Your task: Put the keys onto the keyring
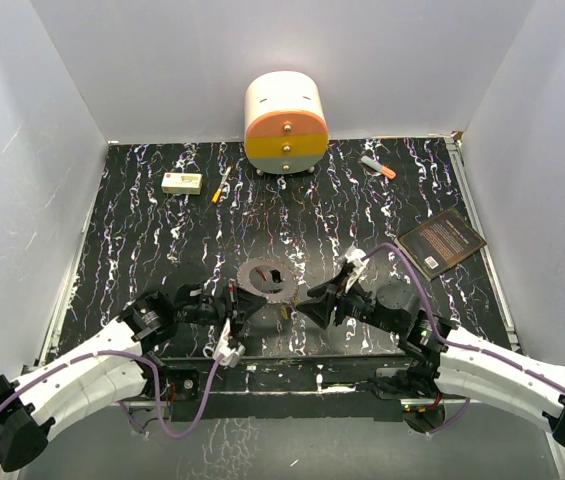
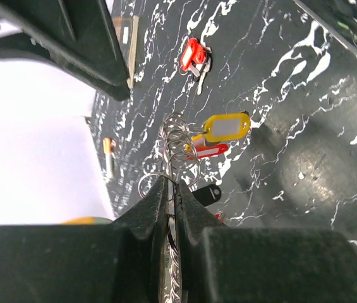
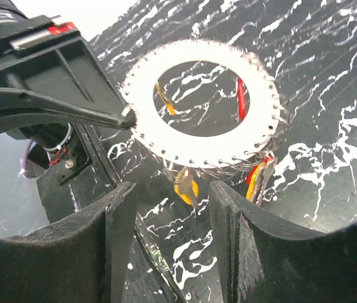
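At the middle of the black marbled table (image 1: 142, 200), the keyring (image 3: 165, 136) was held at its jagged rim by the left gripper (image 2: 172, 184), whose jaws were clamped tight on the metal. Several keys (image 2: 225, 126) with yellow and red heads hung from the rim on small wire loops, and another red key (image 2: 194, 55) lay loose on the table. The right gripper (image 3: 173, 189) hovered just beside the ring, jaws spread and holding nothing.

The left gripper (image 2: 172, 184) is pinching the keyring (image 2: 175, 144) edge-on, while a yellow key (image 2: 226, 126) and a red key (image 2: 207, 151) are sitting just beside its rim.
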